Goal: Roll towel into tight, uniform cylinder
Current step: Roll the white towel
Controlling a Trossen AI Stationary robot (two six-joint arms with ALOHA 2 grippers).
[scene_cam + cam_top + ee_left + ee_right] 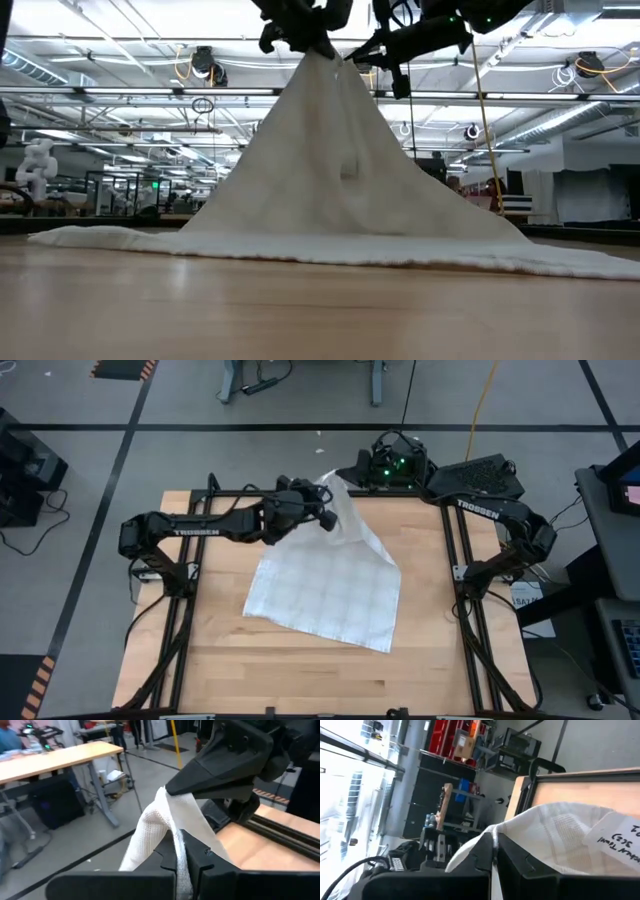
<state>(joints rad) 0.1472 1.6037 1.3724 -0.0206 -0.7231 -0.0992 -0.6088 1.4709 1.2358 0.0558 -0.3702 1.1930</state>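
**Wooden table, warehouse floor around it: one towel, two claws**

Item 1. My left claw [322,512], over the table's far edge, near the middle. Fingers together, clamped on a bunched fold of cloth; my left wrist view shows the weave squeezed between them.

Item 2. My right claw [494,851]. Fingers together, and my right wrist view shows white cloth caught between them, beside a handwritten tag [616,836]. In the high view that claw is over the table's far edge, right beside my left one, so this pinch sits at the raised peak of the cloth.

Item 3. Towel [330,595], count one. White, faint checked grid. Far corner raised in a peak, the rest sloping down and lying flat on the table [300,680].

Handling, my judgement: thin, light and limp, with no stiffness to hold a shape. Best taken at corners or along one edge, both ends level, so the roll stays even.

Count: towel one, tag one, claws two, table one.
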